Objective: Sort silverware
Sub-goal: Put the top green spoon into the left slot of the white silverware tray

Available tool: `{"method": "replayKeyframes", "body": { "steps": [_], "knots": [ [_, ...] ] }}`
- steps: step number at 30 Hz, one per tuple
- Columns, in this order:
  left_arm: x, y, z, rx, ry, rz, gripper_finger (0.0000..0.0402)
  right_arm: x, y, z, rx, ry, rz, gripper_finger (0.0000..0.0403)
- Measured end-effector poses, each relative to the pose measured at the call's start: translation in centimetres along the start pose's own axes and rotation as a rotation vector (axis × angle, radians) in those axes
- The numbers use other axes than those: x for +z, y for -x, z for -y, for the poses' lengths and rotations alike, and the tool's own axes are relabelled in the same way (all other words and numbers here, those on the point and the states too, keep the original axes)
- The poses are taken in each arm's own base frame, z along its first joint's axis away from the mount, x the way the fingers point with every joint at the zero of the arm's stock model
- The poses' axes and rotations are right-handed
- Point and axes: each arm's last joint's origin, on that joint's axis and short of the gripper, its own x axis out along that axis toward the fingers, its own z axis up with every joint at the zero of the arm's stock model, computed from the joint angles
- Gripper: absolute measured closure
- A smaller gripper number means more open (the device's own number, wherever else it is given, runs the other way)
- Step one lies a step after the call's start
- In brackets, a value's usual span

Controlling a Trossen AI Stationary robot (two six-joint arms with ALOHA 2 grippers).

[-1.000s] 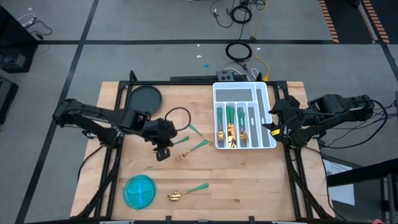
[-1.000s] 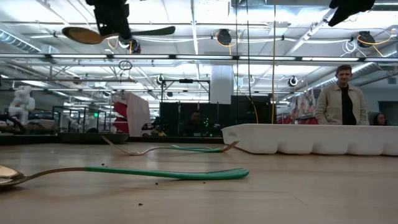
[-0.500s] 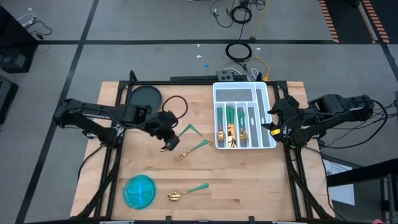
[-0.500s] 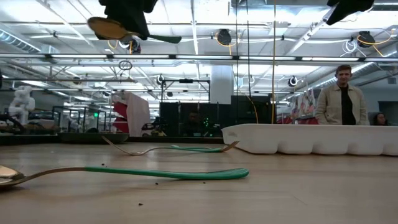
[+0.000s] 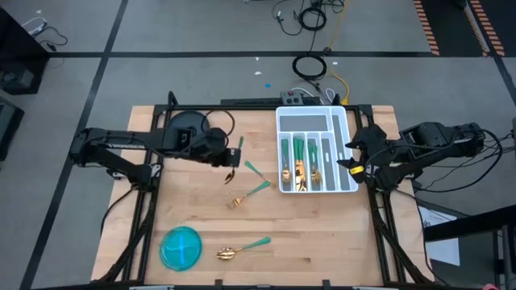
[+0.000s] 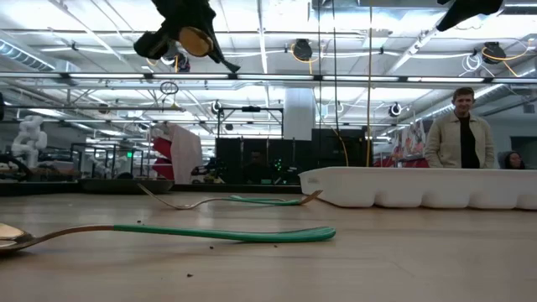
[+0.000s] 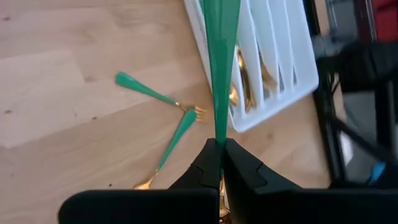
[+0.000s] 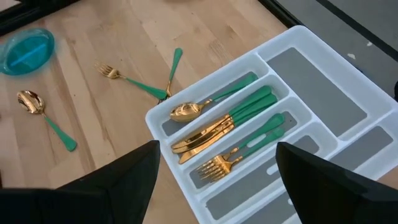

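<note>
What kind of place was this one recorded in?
Probably a large robotics lab or workshop: the wooden table stands on an open grey floor with black tape lines and loose cables, and the low view shows industrial ceiling lights over a deep hall.

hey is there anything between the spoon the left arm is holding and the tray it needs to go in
Nothing visible. The left gripper holds the spoon in the air, beside the tray. Two forks lie on the table under that stretch, well below it. The right gripper waits open at the tray's far side.
</note>
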Motion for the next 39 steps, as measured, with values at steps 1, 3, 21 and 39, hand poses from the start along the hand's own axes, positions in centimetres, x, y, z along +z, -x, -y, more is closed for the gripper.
{"method": "replayKeyframes", "body": {
  "steps": [1,3,21,39],
  "knots": [
    [0.3,0.0,-0.1,0.003,0.028,0.007,0.0396,0.0,0.0,0.0,0.001,-0.001,0.001,0.009],
    [0.9,-0.1,-0.3,0.005,0.079,0.008,0.0396,0.1,0.0,-0.1,0.006,-0.005,0.007,0.009],
    [4.3,-7.3,1.5,-0.197,0.212,0.016,0.0396,0.3,0.0,-0.3,0.028,-0.014,0.03,0.009],
    [7.5,-12.2,5.3,-0.281,0.157,0.051,0.0396,0.3,0.0,-0.3,0.029,-0.011,0.032,0.009]
  ]
}}
